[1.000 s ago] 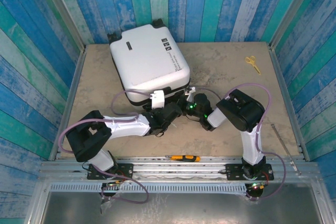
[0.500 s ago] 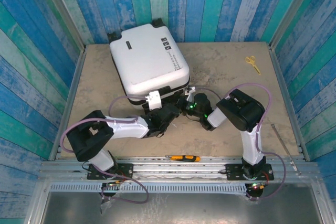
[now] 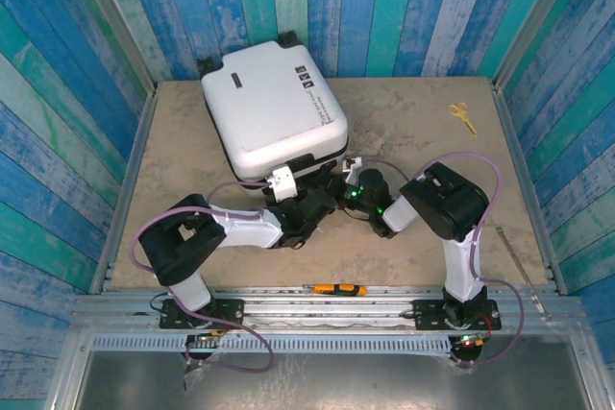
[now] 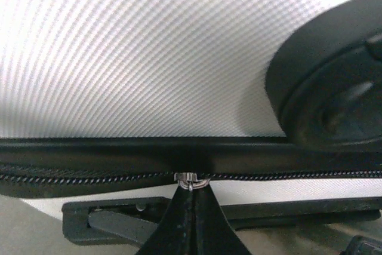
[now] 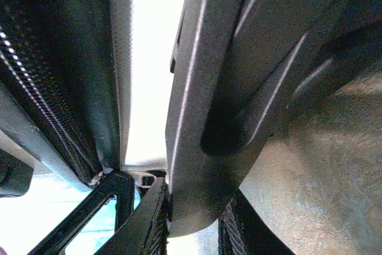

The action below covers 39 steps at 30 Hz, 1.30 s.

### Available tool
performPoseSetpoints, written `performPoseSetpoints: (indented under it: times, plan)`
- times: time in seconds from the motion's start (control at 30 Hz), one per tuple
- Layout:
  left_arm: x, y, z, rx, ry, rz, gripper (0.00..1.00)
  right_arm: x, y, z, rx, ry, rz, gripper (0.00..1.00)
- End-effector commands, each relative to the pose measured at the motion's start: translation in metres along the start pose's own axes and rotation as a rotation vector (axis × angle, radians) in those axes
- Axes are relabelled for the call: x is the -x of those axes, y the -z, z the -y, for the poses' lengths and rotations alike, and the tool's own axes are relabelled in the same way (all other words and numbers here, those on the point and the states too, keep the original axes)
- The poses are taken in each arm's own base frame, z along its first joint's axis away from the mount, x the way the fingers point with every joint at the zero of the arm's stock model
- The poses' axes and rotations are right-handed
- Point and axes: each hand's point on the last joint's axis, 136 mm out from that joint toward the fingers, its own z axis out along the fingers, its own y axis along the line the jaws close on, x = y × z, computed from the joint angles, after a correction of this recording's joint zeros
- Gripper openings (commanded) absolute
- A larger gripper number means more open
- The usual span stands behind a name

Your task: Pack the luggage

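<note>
I am watching the large white hard-shell suitcase [image 3: 274, 112] lying flat with its lid down at the back left of the beige tabletop [image 3: 423, 228]. Both arms are reaching to its near edge. The left gripper [image 3: 307, 201] is pressing up against that edge. In the left wrist view its fingers are meeting in a closed point on the small silver zipper pull [image 4: 191, 178], which is sitting on the black zipper band below the textured white shell. A round black part of the carry handle is showing just to the right. The right gripper [image 3: 343, 185] is sitting just beside the left one at the same edge. Its fingers [image 5: 143, 219] are straddling a black moulded trim piece [image 5: 209, 88] of the suitcase, and I cannot tell whether they are clamping it. The yellow-handled scissors [image 3: 463, 117] are lying well apart, at the far right.
</note>
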Motion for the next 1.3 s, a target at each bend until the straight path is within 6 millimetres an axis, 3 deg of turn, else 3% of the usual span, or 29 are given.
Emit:
performPoseSetpoints:
  times: [0.0,0.37,0.4,0.6,0.87,1.1,1.27]
  plan:
    - [0.002,-0.018,-0.003,-0.02,0.005,-0.004,0.0,-0.016,0.011,-0.002,0.009,0.203,-0.058,0.01]
    - [-0.018,-0.001,0.083,-0.323,-0.015,-0.181,0.0,-0.021,0.004,0.002,0.018,0.258,-0.096,0.0]
    - [-0.024,0.012,0.098,-0.371,-0.028,-0.2,0.0,-0.023,0.003,0.002,0.021,0.263,-0.101,0.0]
    - [-0.035,0.021,0.129,-0.473,-0.032,-0.263,0.0,-0.037,0.0,0.005,0.023,0.287,-0.13,0.0]
    - [-0.03,0.038,0.176,-0.631,-0.114,-0.317,0.0,-0.054,-0.004,0.019,0.058,0.285,-0.16,0.01]
    - [-0.015,0.047,0.186,-0.668,-0.074,-0.327,0.0,-0.059,0.0,0.031,0.093,0.291,-0.137,0.01]
    - [0.014,0.059,0.188,-0.698,0.01,-0.307,0.0,-0.06,0.004,0.035,0.077,0.323,-0.128,0.01]
